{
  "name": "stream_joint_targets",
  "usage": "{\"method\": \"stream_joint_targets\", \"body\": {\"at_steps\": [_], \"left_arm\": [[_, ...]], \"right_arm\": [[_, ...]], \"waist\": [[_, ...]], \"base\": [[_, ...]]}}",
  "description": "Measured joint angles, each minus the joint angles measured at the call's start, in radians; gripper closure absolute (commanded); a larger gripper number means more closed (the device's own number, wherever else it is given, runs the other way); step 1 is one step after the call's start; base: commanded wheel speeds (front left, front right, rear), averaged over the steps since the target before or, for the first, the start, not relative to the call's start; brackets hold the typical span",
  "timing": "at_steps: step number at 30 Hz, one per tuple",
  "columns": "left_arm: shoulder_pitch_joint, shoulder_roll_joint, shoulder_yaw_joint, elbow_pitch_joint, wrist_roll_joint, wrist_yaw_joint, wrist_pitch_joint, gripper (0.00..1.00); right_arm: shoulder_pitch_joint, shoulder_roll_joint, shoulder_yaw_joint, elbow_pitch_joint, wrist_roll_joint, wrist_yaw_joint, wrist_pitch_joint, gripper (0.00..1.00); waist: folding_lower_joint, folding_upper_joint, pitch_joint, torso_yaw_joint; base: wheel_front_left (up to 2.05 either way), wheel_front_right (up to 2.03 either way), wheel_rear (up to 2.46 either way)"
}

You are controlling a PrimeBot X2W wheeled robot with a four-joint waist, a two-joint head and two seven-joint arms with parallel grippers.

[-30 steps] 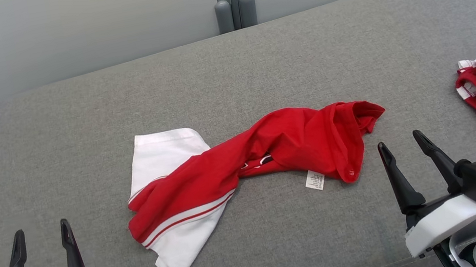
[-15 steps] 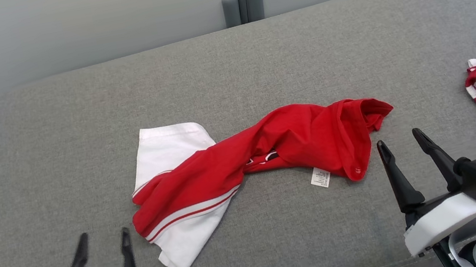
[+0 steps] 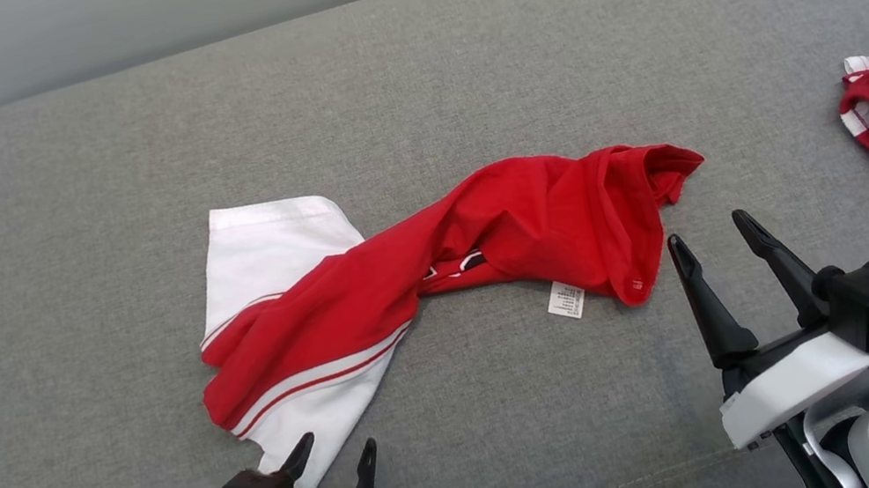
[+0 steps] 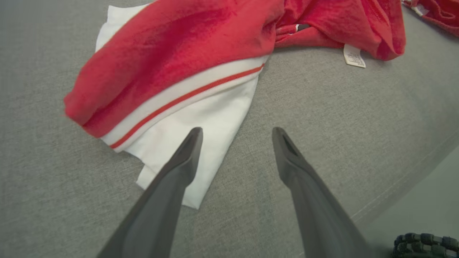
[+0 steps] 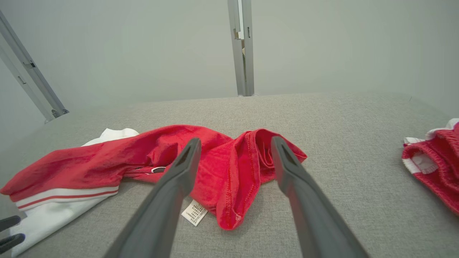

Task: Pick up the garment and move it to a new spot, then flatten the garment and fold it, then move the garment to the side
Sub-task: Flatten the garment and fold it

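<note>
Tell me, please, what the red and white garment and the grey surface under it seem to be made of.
Garment: soft matte knit, perhaps cotton jersey; it lies in limp folds, with stitched hems and a sewn-in label. Grey surface: coarse woven upholstery cloth, matte and flecked, seamed along its front edge; probably padded, though that is unclear.

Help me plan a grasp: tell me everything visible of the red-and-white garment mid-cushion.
The garment, soft-looking knit, lies crumpled and twisted on the grey cushion: red body, white panel with red stripe at its left end, white label hanging out. The left gripper hovers open at its white corner; contact unclear.
</note>
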State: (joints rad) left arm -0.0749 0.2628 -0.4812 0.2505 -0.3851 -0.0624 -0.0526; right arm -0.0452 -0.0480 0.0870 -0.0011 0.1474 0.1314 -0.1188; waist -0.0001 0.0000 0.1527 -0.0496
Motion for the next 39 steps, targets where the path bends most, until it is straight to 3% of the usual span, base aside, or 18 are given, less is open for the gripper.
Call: {"method": "stream_joint_targets", "body": {"at_steps": [9,10,11,12,13,19,28,33,39], "left_arm": [[-0.081,0.036,-0.008,0.141,0.027,0.0,0.031,0.0],[-0.081,0.036,-0.008,0.141,0.027,0.0,0.031,0.09],[-0.087,0.04,-0.01,0.147,0.029,-0.001,0.033,0.53],[-0.094,0.046,-0.014,0.149,0.035,-0.006,0.035,0.85],[-0.102,0.053,-0.019,0.149,0.037,-0.01,0.036,1.0],[-0.118,0.119,-0.08,0.064,0.054,-0.045,0.111,1.0],[-0.107,0.331,-0.142,-0.348,0.01,-0.064,0.358,1.0],[-0.084,0.427,-0.102,-0.612,-0.072,-0.057,0.506,1.0],[-0.121,0.481,-0.028,-0.701,-0.123,-0.033,0.567,1.0]], "right_arm": [[-0.013,0.0,-0.006,0.008,0.01,0.0,-0.021,0.0],[-0.013,0.0,-0.006,0.008,0.01,0.0,-0.021,0.0],[-0.015,0.0,-0.007,0.011,0.011,0.0,-0.024,0.0],[-0.017,0.0,-0.008,0.012,0.011,0.0,-0.024,0.0],[-0.019,0.0,-0.009,0.014,0.012,0.0,-0.026,0.0],[-0.02,0.0,-0.025,0.021,0.014,0.0,-0.036,0.0],[-0.014,0.0,-0.047,0.02,0.018,0.0,-0.042,0.0],[-0.01,0.0,-0.056,0.018,0.022,0.0,-0.046,0.0],[-0.008,0.0,-0.061,0.019,0.03,0.0,-0.05,0.0]], "waist": [[0.0,0.0,0.061,-0.039],[0.0,0.0,0.061,-0.039],[0.0,0.0,0.066,-0.042],[0.0,0.0,0.069,-0.043],[0.0,0.0,0.071,-0.044],[0.0,0.0,0.065,-0.029],[0.0001,0.0,0.048,0.009],[0.0001,0.0,0.044,0.023],[0.0001,0.0,0.048,0.026]], "base": [[0.0,0.0,0.0],[0.0,0.0,0.0],[0.0,0.0,0.0],[0.0,0.0,0.0],[0.0,0.0,0.0],[0.0,0.0,0.0],[0.0,0.0,0.0],[0.0,0.0,0.0],[0.0,0.0,0.0]]}}
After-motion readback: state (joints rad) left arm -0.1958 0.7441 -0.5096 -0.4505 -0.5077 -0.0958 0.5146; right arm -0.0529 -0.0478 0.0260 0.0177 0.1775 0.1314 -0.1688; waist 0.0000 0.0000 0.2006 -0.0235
